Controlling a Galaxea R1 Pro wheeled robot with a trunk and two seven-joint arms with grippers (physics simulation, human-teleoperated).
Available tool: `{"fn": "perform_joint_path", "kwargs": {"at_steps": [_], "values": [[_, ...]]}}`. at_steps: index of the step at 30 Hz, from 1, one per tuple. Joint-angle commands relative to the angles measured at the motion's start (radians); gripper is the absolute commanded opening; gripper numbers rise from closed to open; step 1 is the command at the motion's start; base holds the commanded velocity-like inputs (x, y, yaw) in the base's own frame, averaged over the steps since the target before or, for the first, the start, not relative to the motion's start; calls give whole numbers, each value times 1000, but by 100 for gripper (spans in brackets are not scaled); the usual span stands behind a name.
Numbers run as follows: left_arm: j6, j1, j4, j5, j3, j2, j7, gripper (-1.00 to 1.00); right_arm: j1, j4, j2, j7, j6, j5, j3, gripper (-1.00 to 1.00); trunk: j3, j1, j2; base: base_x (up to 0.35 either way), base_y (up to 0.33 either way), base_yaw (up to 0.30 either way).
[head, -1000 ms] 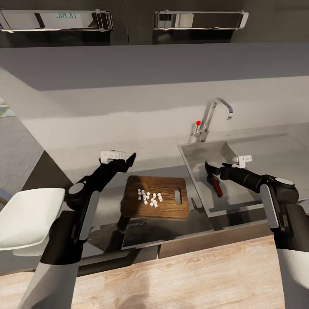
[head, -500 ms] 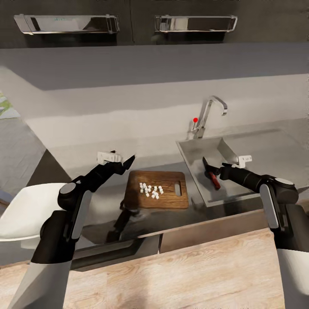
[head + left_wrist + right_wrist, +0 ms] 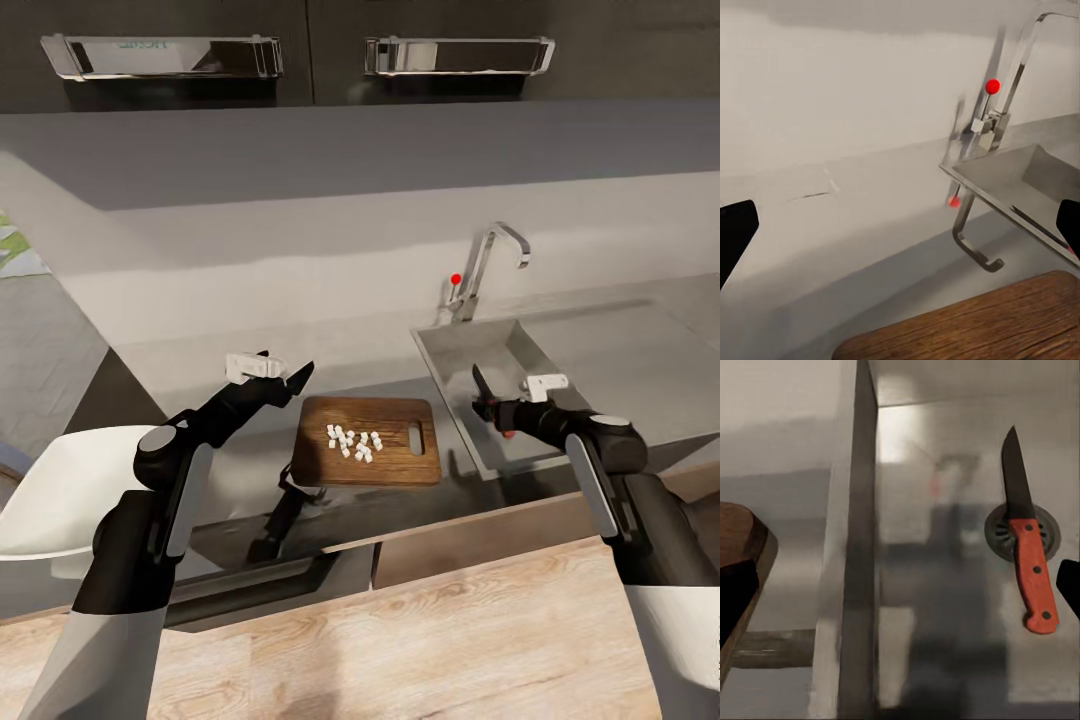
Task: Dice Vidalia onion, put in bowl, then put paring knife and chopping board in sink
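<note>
The chopping board (image 3: 388,466) lies on the countertop (image 3: 200,360) left of the sink (image 3: 455,352), with a small heap of white diced onion (image 3: 352,444) on it. The paring knife (image 3: 1029,561), dark blade and red handle, lies loose on the sink floor across the drain. Above the sink's near left corner hovers my right gripper (image 3: 487,402), open and holding nothing. My left gripper (image 3: 292,380) is open too, hanging over the counter just beyond the board's far left corner. The white bowl (image 3: 55,495) sits at far left, partly behind my left arm.
A chrome faucet (image 3: 492,258) with a red knob (image 3: 456,280) rises behind the sink. A grey wall runs along the back of the counter, with dark upper cabinets and steel handles (image 3: 455,55) above. Wooden floor lies in front of the dark cabinet fronts.
The camera shifted early on. Since then my right gripper has pulled back from over the knife toward the sink's near left corner. The knife, board and left arm stay put.
</note>
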Motion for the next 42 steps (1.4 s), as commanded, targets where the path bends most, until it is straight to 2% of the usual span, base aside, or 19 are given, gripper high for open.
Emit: {"fn": "perform_joint_path", "kwargs": {"at_steps": [1, 4, 9, 10, 11, 12, 14, 16, 18, 19, 20, 27, 42], "values": [[9, -1, -1, 10, 1, -1, -1, 100, -2, -1, -1, -2, 26, -3, 1, 100, -2, 1, -2, 0, 0, 0], [9, -1, -1, 10, 1, -1, -1, 100, -6, -3, 1, -4, 97, -4, 2, 100, -2, 1, -2, 0, 0, 0], [9, -1, -1, 10, 1, -3, -1, 100, -10, -6, 7, -9, 142, -4, 2, 100, -2, 1, -2, 0, 0, 0], [9, -1, -1, 10, 1, -3, -1, 100, -11, -6, 11, -9, 149, -4, 2, 100, -2, 1, -2, 0, 11, 0], [9, -1, -1, 10, 1, -3, -1, 100, -11, -6, 36, -14, 169, -3, 3, 100, -2, 1, -2, 0, 200, 0], [9, -1, -1, 10, 1, -3, -1, 100, -11, -6, 46, -23, 174, -2, 3, 100, -2, 1, -2, 0, 244, 0], [9, -1, -1, 10, 1, -3, -1, 100, -11, -6, 55, -43, 176, -2, 3, 100, -2, 1, -2, 0, 245, 0], [9, -1, -1, 10, 1, -3, -1, 100, -11, -6, 65, -93, 179, -2, 3, 100, -2, 1, -2, 0, 159, 0], [9, -1, -1, 10, 1, -3, -1, 100, -11, -6, 80, -178, 180, -2, 3, 100, -2, 1, -2, 0, 74, 0], [9, -1, -1, 11, 1, -3, -1, 100, -11, -6, 91, -218, 180, -2, 3, 100, -2, 1, -2, 0, 37, 0], [9, -1, -1, 10, 1, -4, -1, 100, -12, -6, 114, -293, 180, -2, 3, 100, -2, 1, -2, 0, 10, 0], [9, -1, -1, 10, 1, -4, -1, 100, -12, -8, 122, -318, 180, -3, 3, 100, -2, 1, -2, 0, 3, 0], [9, -1, -1, 11, 1, -6, -1, 100, -12, -20, 123, -321, 180, -5, 2, 100, -2, 1, -2, 0, 39, 0]]}}
